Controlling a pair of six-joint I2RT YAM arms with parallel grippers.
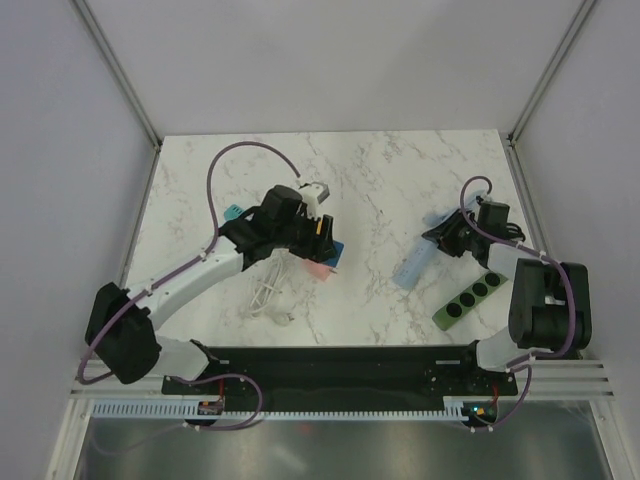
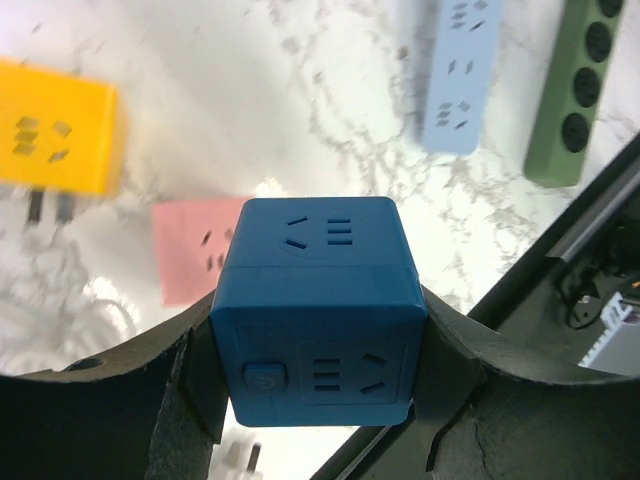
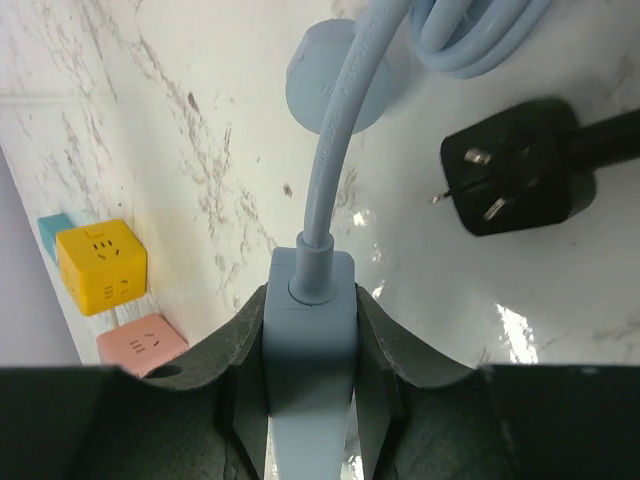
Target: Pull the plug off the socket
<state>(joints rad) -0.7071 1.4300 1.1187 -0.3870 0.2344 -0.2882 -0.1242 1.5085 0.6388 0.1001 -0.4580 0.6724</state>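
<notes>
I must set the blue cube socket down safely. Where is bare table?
The table is bare along its far edge and in the middle, between pink cube socket and light blue power strip. Crowded near white cable and green power strip.

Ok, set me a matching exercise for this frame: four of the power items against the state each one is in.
Things:
1. blue cube socket
2. light blue power strip
3. green power strip
4. black plug

States:
a. lies loose on the table, prongs showing
b. clamped in the left gripper
c. lies flat, round sockets facing up
d. clamped at its cable end in the right gripper

Pairs: 1-b, 2-d, 3-c, 4-a.
</notes>
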